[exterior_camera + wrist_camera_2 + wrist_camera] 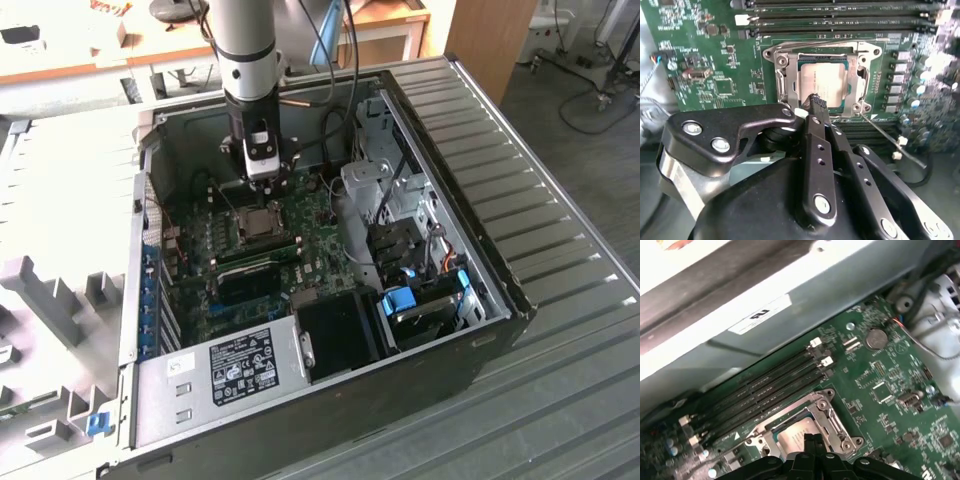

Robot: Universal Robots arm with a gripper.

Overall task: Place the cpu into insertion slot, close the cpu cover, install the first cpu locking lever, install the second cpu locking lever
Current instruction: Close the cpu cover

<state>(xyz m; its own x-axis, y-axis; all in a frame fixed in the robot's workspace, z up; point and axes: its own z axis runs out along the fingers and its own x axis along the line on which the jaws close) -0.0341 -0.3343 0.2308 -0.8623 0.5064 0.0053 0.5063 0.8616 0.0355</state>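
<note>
Standing by the open computer case [480, 330], I see the arm reach straight down from the top of the exterior view, a little left of centre. The gripper [266, 185] hangs just above the socket area on the green motherboard [318, 240]. That upright approach makes sense, since the case walls leave room only from above.

In the second wrist view the gripper [815, 101] has its fingers drawn narrow, tips together, with nothing between them. The tips sit right at the near edge of the cpu cover [856, 75], close enough to press or nudge; I cannot tell if they touch.

The cpu [822, 80] lies flat in the insertion slot [822, 59], its grey top showing through the cover's window. The cover looks folded down over it, so seating and closing seem done.

A thin locking lever [892, 142] angles away from the socket corner over the board. It looks unlatched to me.

The long memory slots [765, 390] run beside the socket, well clear of the fingers.
</note>
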